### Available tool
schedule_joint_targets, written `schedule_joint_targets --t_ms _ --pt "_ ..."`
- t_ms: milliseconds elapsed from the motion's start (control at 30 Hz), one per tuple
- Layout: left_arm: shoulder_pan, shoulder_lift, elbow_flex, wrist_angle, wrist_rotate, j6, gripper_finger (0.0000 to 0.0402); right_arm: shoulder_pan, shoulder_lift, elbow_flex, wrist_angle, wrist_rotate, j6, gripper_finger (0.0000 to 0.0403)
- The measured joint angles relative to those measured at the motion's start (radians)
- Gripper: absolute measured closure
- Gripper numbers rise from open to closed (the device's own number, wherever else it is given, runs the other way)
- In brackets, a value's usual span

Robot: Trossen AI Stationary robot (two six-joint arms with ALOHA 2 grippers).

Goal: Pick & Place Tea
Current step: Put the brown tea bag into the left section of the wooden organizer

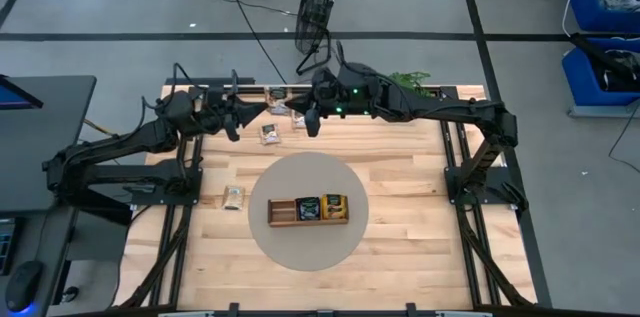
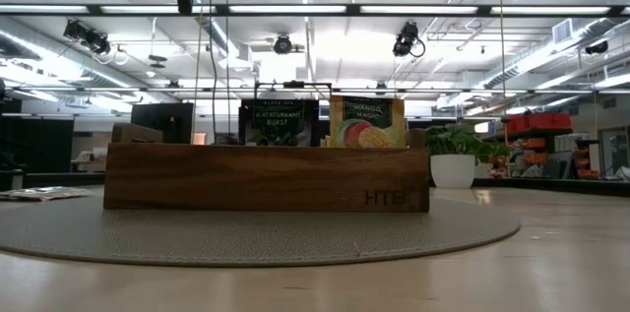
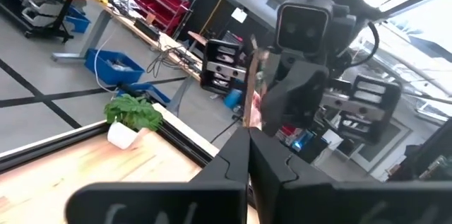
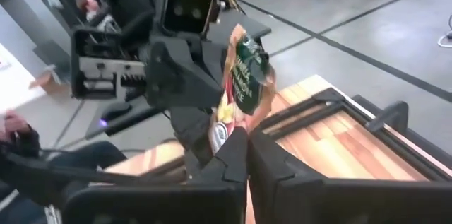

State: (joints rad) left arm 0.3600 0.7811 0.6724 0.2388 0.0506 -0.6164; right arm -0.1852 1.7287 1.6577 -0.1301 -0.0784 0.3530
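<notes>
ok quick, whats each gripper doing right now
left gripper: shut on a tea sachet, held in the air.
right gripper: shut on the same tea sachet, from the opposite side.

Two matte black articulated arms of angular links, mounted on black frame bases at the left and right table edges. Thin black cables looped along the upper links. Small green indicator lights on the right arm's wrist housing. Boxy black camera module with two round lenses above each claw: left claw [image 4: 212, 121], right claw [image 3: 258, 114]. Flat, tapered black fingers [image 4: 233, 157] with straight inner edges and chamfered tips.
</notes>
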Motion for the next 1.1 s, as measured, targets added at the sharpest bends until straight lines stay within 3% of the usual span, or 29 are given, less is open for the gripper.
schedule_joint_targets --t_ms 267,700,867,1100 --pt "0.001 -0.003 -0.001 0.000 0.051 0.022 0.0335 0.003 -0.028 0.000 -0.144 -0.028 -0.056 0.0401" --pt "0.003 -0.002 0.000 -0.141 0.205 0.032 0.0167 0.049 -0.055 0.000 -0.438 -0.124 -0.140 0.0403" --pt "-0.010 0.039 0.000 -0.148 0.243 -0.006 0.0154 0.087 -0.051 0.000 -0.425 -0.133 -0.149 0.0403" --pt "-0.081 0.131 0.000 -0.075 0.304 -0.005 0.0170 0.094 -0.044 0.000 -0.411 -0.127 -0.118 0.0403"
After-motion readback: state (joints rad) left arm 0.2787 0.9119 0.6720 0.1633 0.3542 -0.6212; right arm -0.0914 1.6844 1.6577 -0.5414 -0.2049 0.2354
